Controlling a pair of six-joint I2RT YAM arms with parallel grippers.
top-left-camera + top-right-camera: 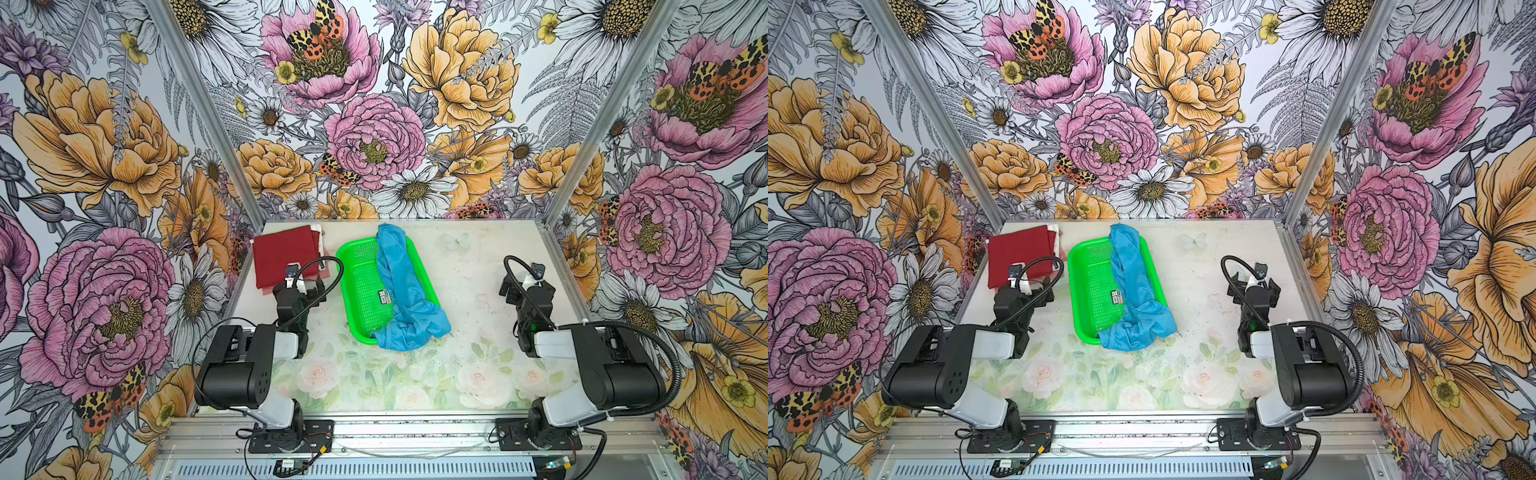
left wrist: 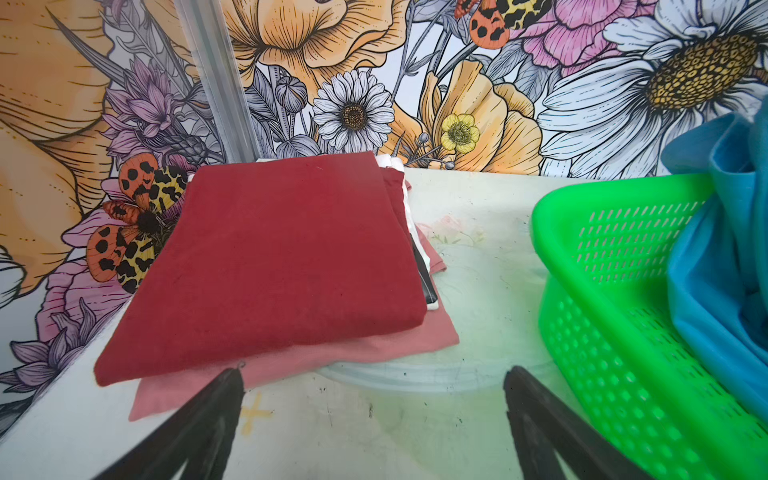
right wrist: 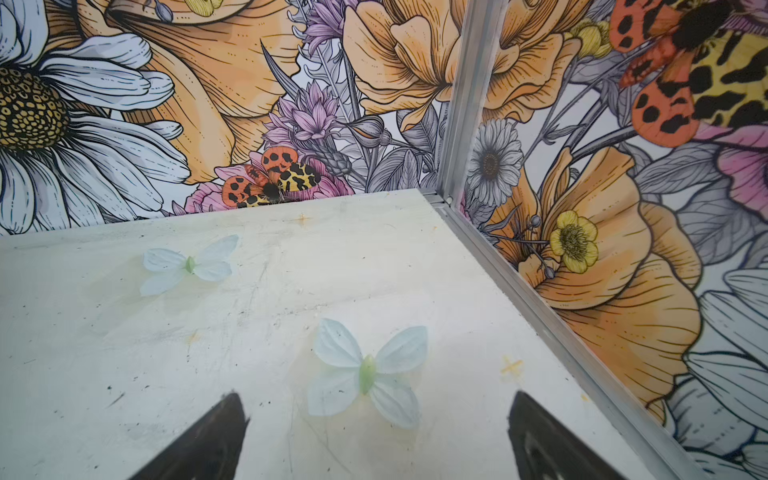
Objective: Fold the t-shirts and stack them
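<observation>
At the far left corner of the worktop [image 3: 124,353], the folded maroon t-shirt [image 2: 270,266] tops a stack with a pink t-shirt [image 2: 291,365] beneath it. The stack lies just ahead of the left gripper [image 2: 374,374], whose jaws are spread and empty. The blue t-shirt [image 1: 399,282] lies crumpled across the green basket [image 1: 363,286]. The right gripper [image 3: 377,397], also spread, hangs over the worktop, well apart from the shirts.

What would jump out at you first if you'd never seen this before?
Giant painted flowers and moths on the walls grab the eye first. Then comes the bright green basket in the middle, with a crumpled sky-blue t-shirt draped across it and spilling over its near edge. A folded maroon t-shirt lies in the far left corner.
</observation>
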